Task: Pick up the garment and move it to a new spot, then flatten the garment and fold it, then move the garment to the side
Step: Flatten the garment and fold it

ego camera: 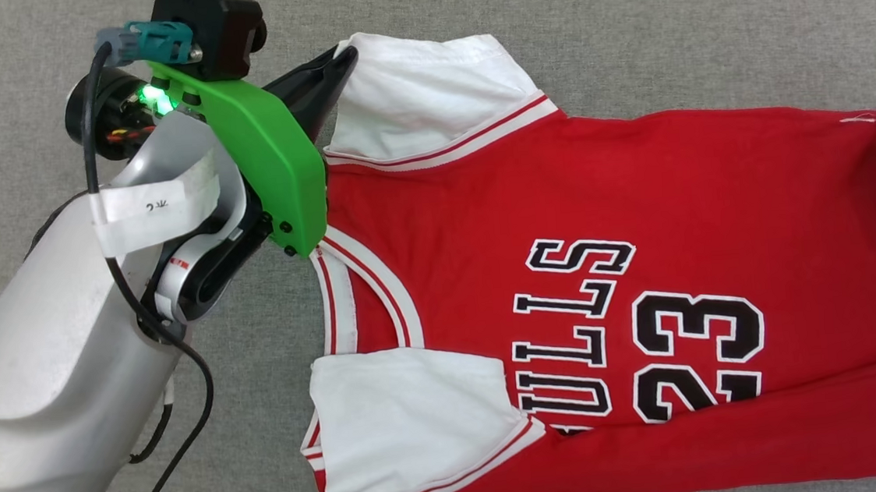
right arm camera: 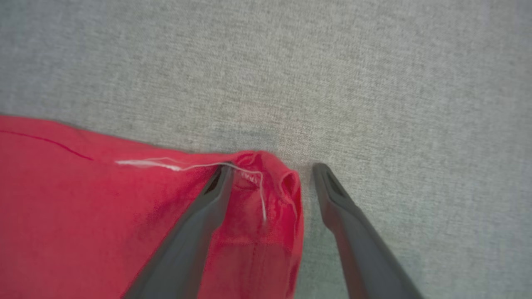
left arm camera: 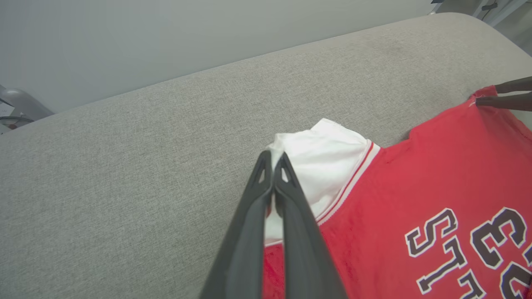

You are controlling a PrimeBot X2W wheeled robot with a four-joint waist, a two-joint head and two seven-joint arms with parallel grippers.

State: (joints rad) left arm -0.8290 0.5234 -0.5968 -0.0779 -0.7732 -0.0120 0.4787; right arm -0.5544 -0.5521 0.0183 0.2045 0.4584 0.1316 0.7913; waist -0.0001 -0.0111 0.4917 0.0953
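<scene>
the garment (ego camera: 636, 183) lies spread front-up on the grey tabletop (ego camera: 624, 28). the left hand (left arm camera: 274, 155) is closed, pinching the white sleeve nearer the tabletop's far edge. the right hand (right arm camera: 273, 168) is fully open, its fingers straddling the red hem corner.

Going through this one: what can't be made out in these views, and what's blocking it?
Head view: the garment's hem end, cut off by the right edge.
Head view: the lettering's first letter, under the folded red flap.
Left wrist view: whether the shut left gripper pinches the white sleeve; its own fingers hide the contact.
Right wrist view: whether the open right gripper touches the hem corner; blur.
</scene>
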